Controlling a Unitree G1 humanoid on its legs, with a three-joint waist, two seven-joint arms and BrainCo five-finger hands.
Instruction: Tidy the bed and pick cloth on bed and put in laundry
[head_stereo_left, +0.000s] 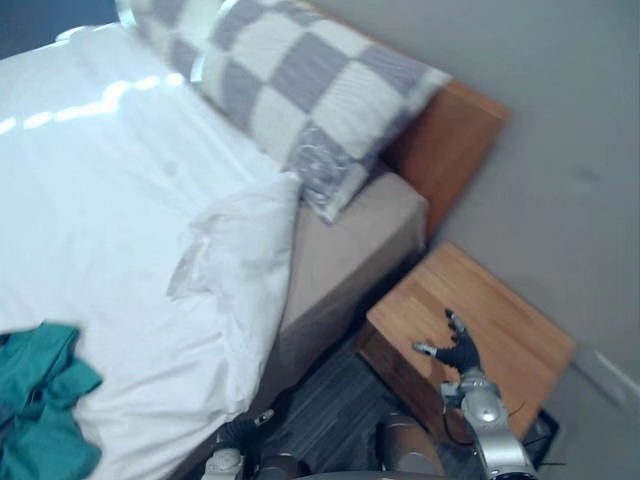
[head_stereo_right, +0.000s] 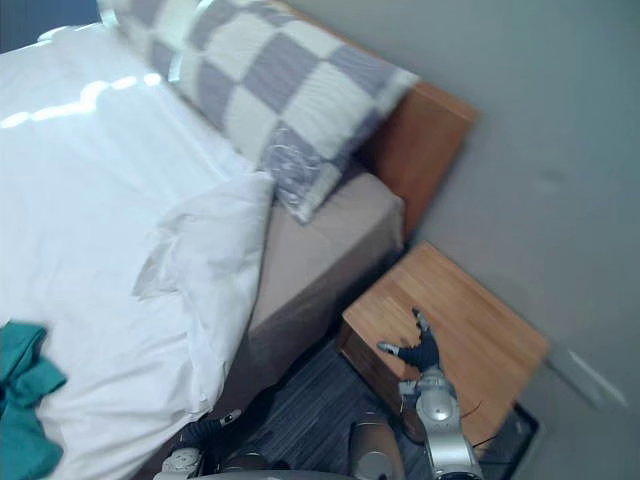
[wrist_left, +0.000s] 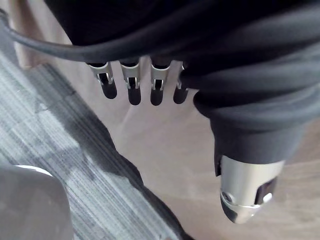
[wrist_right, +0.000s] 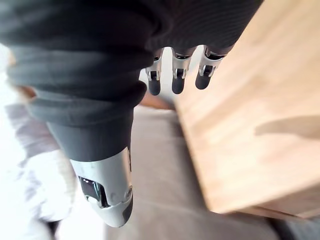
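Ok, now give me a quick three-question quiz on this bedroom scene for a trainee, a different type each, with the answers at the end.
1. True or false: the teal cloth lies on the white sheet.
2. Multiple choice: in the eye views, the right hand shows against
A. the teal cloth
B. the wooden nightstand
C. a laundry basket
3. Short answer: what is the left hand holding?

Key
1. True.
2. B.
3. Nothing; its fingers are straight, with nothing between them.
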